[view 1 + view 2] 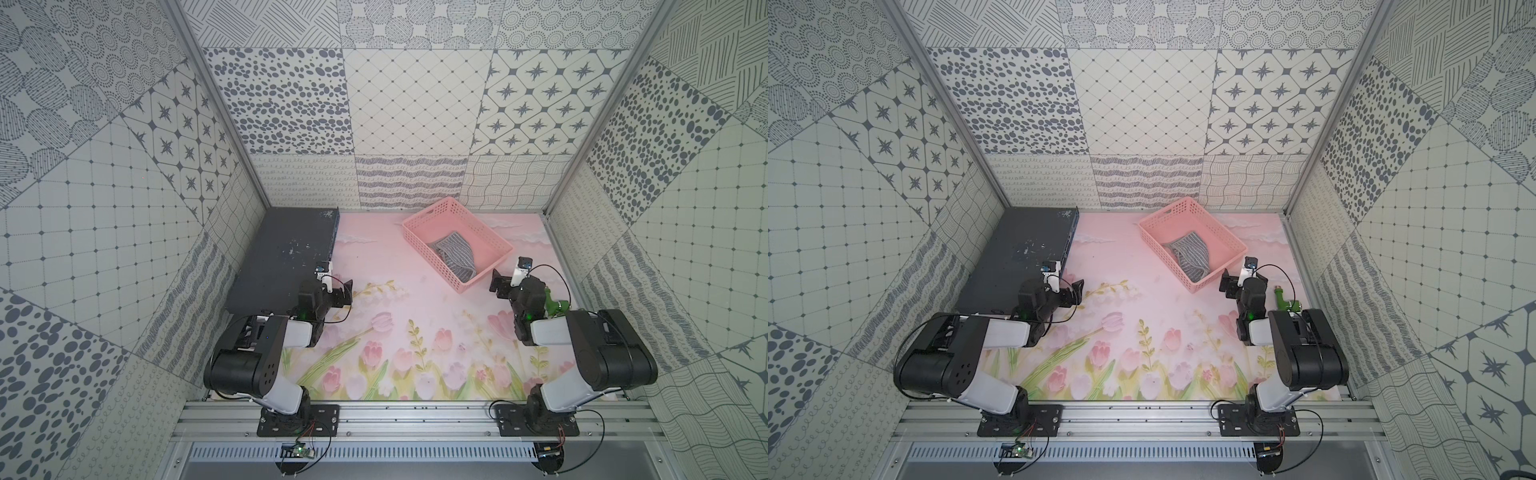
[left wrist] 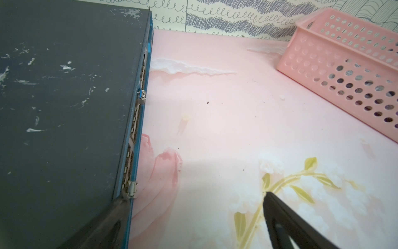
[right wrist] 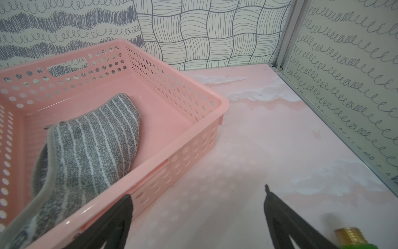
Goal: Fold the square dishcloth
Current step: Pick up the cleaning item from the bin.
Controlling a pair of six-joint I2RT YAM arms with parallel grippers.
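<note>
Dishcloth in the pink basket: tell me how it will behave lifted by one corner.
The dishcloth lies crumpled against the basket wall, so it is probably floppy and will hang limp. Its fuzzy ribbed surface likely grips well. Small and thin, it should be light.

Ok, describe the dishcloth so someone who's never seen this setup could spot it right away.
On the pink flowered table, look toward the back right for the perforated pink basket. The dishcloth lies crumpled inside it, toward its near end. It is the only soft thing there: grey with thin whitish stripes, unlike the flat dark box on the left.
</note>
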